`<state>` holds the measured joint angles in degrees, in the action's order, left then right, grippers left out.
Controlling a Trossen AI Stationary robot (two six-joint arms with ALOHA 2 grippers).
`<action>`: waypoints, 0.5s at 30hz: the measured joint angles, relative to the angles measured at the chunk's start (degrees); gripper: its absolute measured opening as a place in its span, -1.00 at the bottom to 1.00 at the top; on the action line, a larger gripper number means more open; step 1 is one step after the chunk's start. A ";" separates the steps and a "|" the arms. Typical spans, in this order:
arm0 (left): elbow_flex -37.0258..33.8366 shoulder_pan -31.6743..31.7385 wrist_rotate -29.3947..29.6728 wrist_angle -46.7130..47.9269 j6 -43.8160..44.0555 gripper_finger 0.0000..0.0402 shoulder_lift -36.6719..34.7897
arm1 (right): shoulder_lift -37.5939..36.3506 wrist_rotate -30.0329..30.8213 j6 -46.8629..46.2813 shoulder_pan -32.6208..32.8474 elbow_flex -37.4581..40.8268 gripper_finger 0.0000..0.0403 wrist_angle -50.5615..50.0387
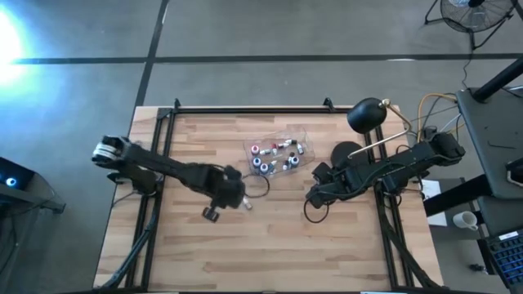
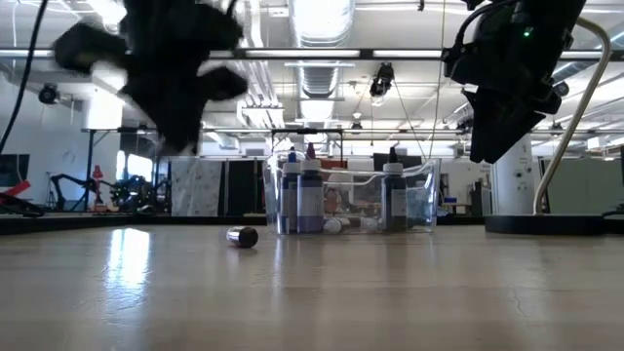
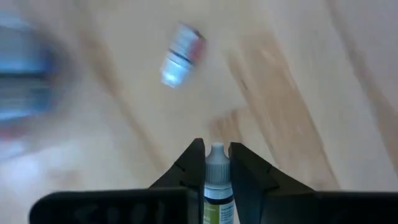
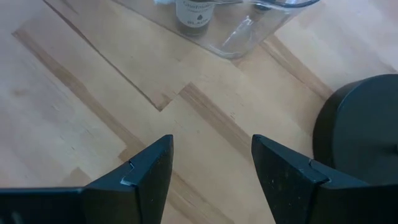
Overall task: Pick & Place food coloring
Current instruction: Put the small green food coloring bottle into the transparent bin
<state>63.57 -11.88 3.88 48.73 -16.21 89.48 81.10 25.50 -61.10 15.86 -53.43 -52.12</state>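
High view: left gripper (image 1: 243,201) reaches in over mid-table, just beside the clear tub (image 1: 278,153) of food coloring bottles (image 1: 263,163); right gripper (image 1: 315,184) waits alongside the tub.

Low view: a loose bottle (image 2: 242,236) lies on the table (image 2: 312,292) before the tub.

Left wrist view: fingers clamp a white-capped bottle (image 3: 216,180), label unreadable.

Right wrist view: fingers spread, empty; label print partly legible, "BLACK".

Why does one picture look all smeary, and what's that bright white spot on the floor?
Left wrist view: the table and a loose bottle are motion-blurred, while the bottle between the left gripper fingers stays sharp. High view: glare whitens the floor's left edge. Low view: the left arm looks smeared.
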 joint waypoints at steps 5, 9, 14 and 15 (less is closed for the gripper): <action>6.86 6.71 5.30 -2.45 1.27 -0.85 -7.50 | 0.00 1.49 -0.03 0.00 -0.02 0.04 0.02; 12.85 16.77 5.83 -12.88 2.21 -0.85 -7.35 | 0.00 5.17 -1.87 -0.02 -0.01 0.04 0.07; 19.66 26.48 3.23 -21.94 4.88 -0.84 -0.64 | 0.00 6.03 -5.31 -0.02 -0.02 0.04 0.24; 21.05 27.50 2.81 -22.18 5.60 -0.82 1.42 | 0.00 6.03 -5.95 -0.02 0.00 0.04 0.30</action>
<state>84.62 15.62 6.69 26.54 -10.60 90.90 81.10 31.53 -67.05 15.84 -53.43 -51.81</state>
